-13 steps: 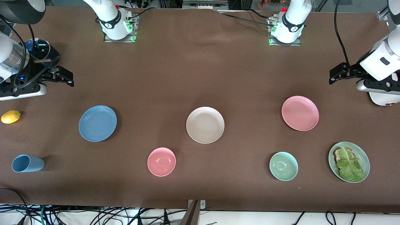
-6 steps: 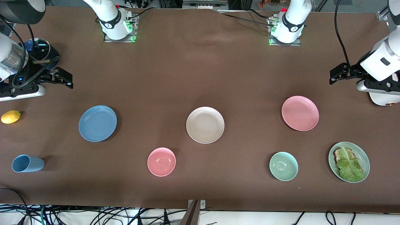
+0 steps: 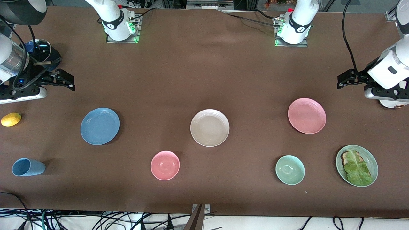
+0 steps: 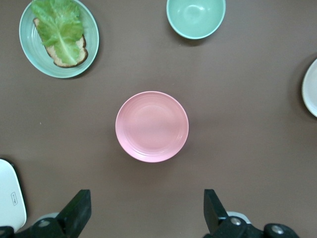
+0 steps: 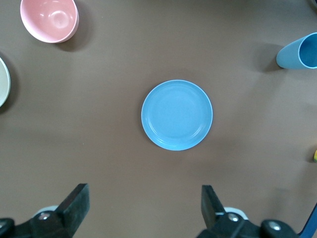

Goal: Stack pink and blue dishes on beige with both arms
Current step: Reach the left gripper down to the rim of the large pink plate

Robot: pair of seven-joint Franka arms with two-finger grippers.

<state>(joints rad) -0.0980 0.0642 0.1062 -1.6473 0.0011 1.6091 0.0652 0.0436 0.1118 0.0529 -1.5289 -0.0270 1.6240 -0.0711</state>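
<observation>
Now my left gripper (image 3: pixel 343 79) hangs with its fingers spread wide and empty over bare table at the left arm's end, and it has drifted only slightly in the last second, the wrist tipping a little while the fingers kept their spread. Just off its fingertips, toward the front camera, lies the pink plate (image 3: pixel 307 115), flat and untouched; in my left wrist view it sits squarely ahead between the two fingers (image 4: pixel 75 213). My right gripper (image 3: pixel 65 80) hovers the same way at the right arm's end, fingers apart (image 5: pixel 74 203) and holding nothing, having eased a touch toward the blue plate (image 3: pixel 100 126), which lies centred ahead of it in the right wrist view. Farther out from both hands, midway between the two plates, the beige plate (image 3: pixel 210 127) rests bare, with nothing stacked on it. So little has changed that I judge the task barely begun: both hands are lined up over their plates, and neither has yet descended. Out past the plates sit a pink bowl (image 3: pixel 165 165), a green bowl (image 3: pixel 290 170), a green plate with lettuce (image 3: pixel 357 165), a blue cup (image 3: pixel 28 167) and a lemon (image 3: pixel 11 119), all of which I should leave alone.
</observation>
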